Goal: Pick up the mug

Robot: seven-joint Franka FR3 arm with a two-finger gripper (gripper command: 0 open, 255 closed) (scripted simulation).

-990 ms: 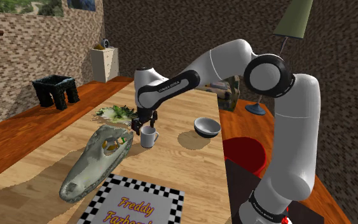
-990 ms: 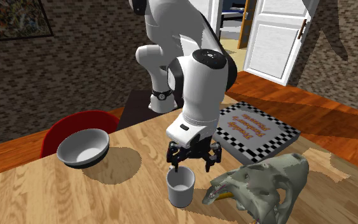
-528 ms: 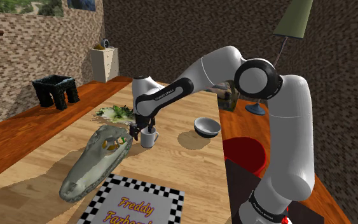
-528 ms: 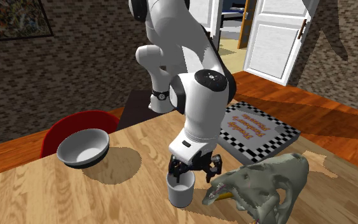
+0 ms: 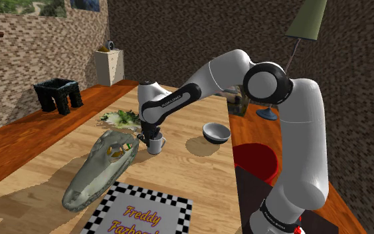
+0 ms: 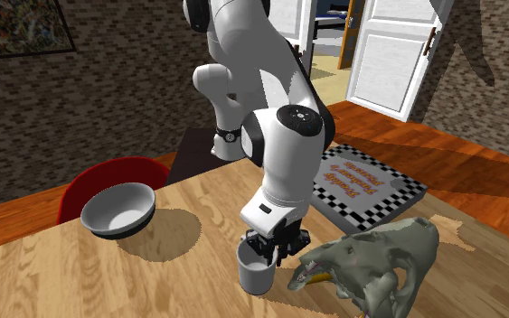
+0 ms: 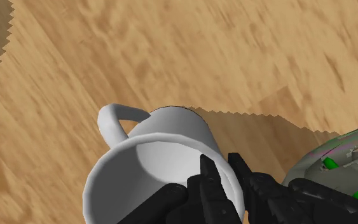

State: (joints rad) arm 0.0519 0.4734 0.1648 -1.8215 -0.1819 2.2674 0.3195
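A plain white mug stands upright on the wooden table, between a crocodile skull and a bowl. My black gripper has come down on the part of its rim nearest the skull. In the second exterior view the gripper sits right on top of the mug. The wrist view shows the gripper shut on the mug: one finger is inside the wall and the other outside, opposite the handle.
A grey-green crocodile skull lies close beside the mug. A grey bowl sits at the shoulder view's right, a checkered game box near the front edge, and leafy greens behind. A red round thing lies off the table.
The gripper came down from just above the mug onto its rim, and its fingers went from open to shut on the mug's wall. The mug has stayed in place.
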